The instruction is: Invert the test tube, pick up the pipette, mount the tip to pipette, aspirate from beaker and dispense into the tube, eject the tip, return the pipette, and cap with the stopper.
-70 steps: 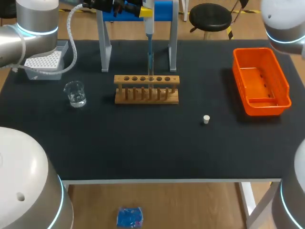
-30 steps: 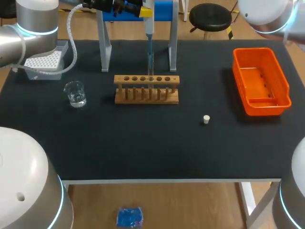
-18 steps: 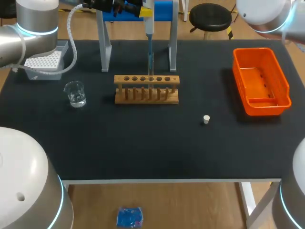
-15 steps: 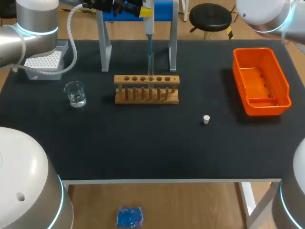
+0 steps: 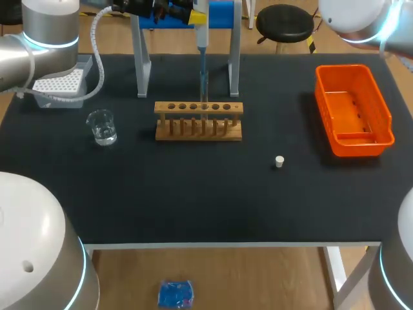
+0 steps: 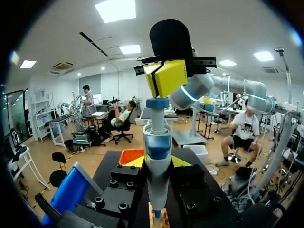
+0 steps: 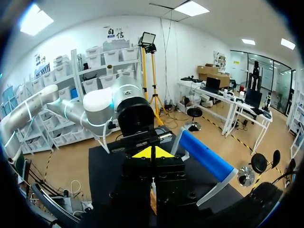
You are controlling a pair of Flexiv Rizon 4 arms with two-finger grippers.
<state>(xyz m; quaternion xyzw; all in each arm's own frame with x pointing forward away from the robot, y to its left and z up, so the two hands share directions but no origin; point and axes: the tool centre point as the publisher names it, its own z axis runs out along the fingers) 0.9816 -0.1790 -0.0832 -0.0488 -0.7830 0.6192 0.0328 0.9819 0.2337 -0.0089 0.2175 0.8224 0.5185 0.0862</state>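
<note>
- While my left arm (image 5: pixel 39 39) reaches in along the far edge of the table (image 5: pixel 193 200), the left gripper (image 6: pixel 156 162) is clamped on the pipette (image 6: pixel 157 142), one yellow fingertip pressed to each side of the barrel.
- Held upright over the wooden rack (image 5: pixel 199 121), the pipette has its tip (image 5: pixel 203 81) pointing down at one of the middle holes.
- That hole holds the test tube (image 5: pixel 204 97), standing up; its glass is hard to make out from the head view.
- On the right gripper (image 7: pixel 152 152) the fingers are closed tip to tip, nothing between them. Seen from the left wrist view it sits right over the pipette's plunger; contact I cannot confirm.
- My right arm (image 5: pixel 358 19) enters at the far right corner.
- The beaker (image 5: pixel 102 126), with a little clear liquid, stands left of the rack, well apart.
- The tip box (image 5: pixel 59 82) sits behind the beaker at the far left.
- The stopper (image 5: pixel 279 161) lies alone on the mat, nearer than the rack, between it and the orange bin (image 5: pixel 353 108).
- The blue stand (image 5: pixel 219 13) is behind the rack.
</note>
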